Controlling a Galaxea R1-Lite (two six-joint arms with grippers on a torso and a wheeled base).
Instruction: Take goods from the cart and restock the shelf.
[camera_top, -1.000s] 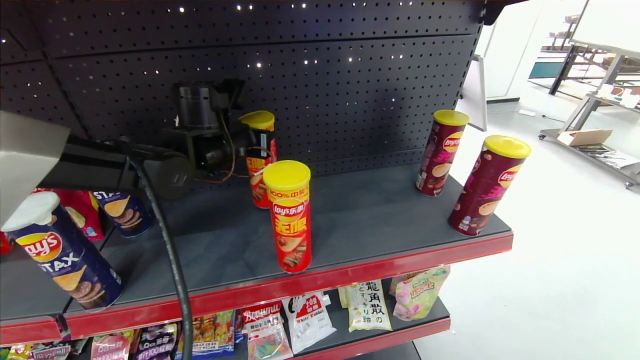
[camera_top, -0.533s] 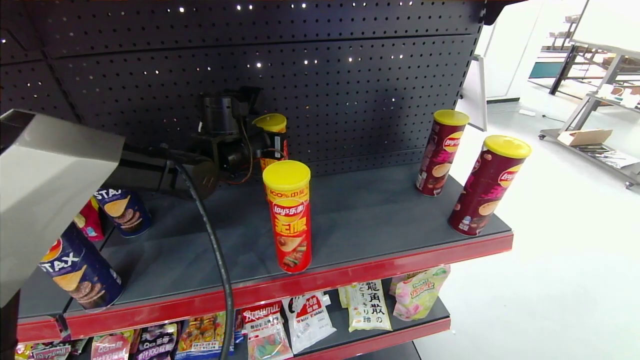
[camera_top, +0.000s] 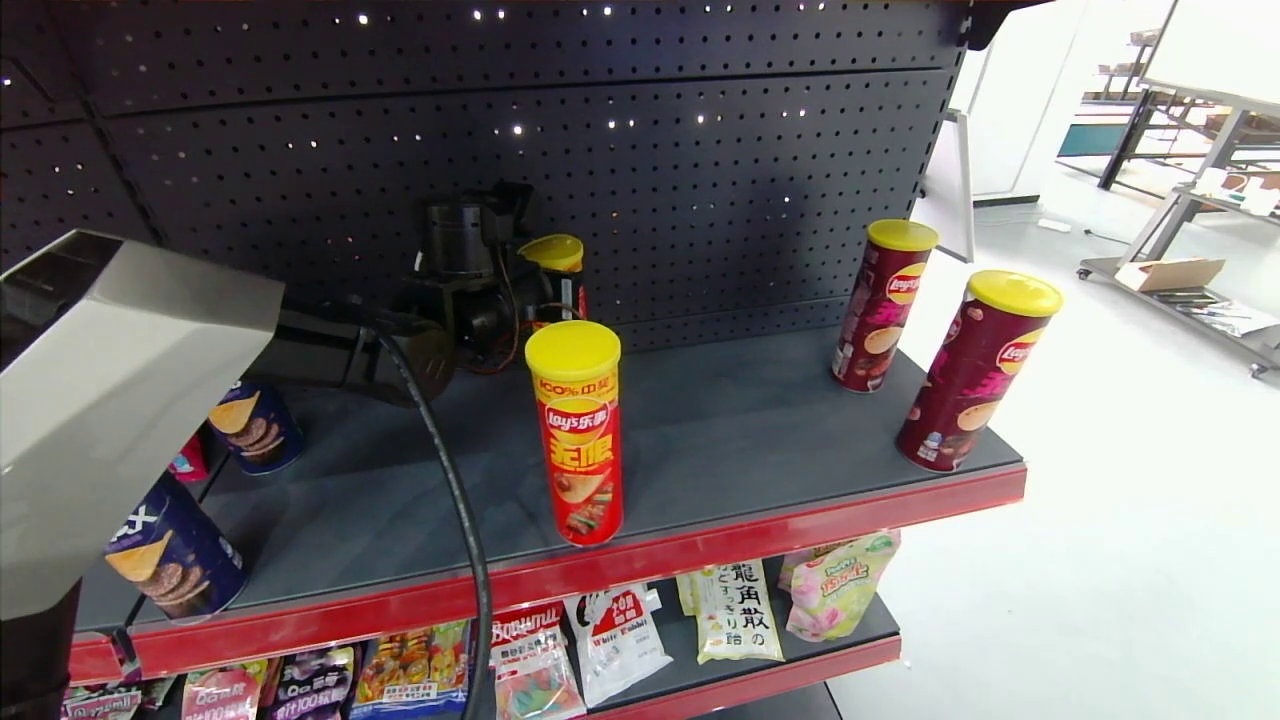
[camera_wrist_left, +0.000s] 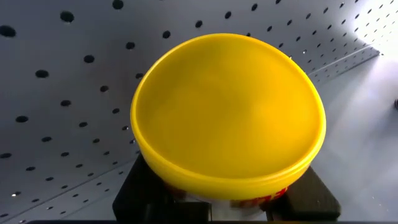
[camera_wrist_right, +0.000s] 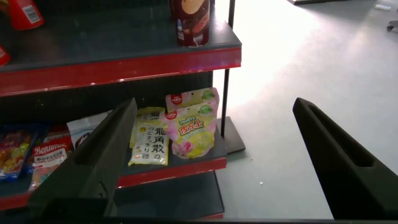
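Dark pegboard (camera_top: 700, 150) backs a grey shelf (camera_top: 750, 430) w/ red front edge. Far left, two blue cans: one at the front edge (camera_top: 175, 555), partly hidden by the arm, one further back (camera_top: 250, 425). Next, L gripper (camera_top: 535, 300) is at the back of the shelf, near the pegboard, clenched round a yellow-lid can (camera_top: 552, 252); the can is upright, base hidden. L wrist view looks down on its lid (camera_wrist_left: 229, 112), black fingers (camera_wrist_left: 140, 199) on both sides, pegboard right behind. In front of it, near the edge, a red can (camera_top: 582, 440) stands upright, apart from the gripper. Right end: two maroon cans, back (camera_top: 885, 305) and front corner (camera_top: 975, 370), both upright, near each other, not touching. Below, a lower shelf holds snack bags (camera_top: 730, 610). R gripper (camera_wrist_right: 214, 106) is released, fingers wide apart, nothing between them, low and facing that lower shelf's bags (camera_wrist_right: 189, 127).
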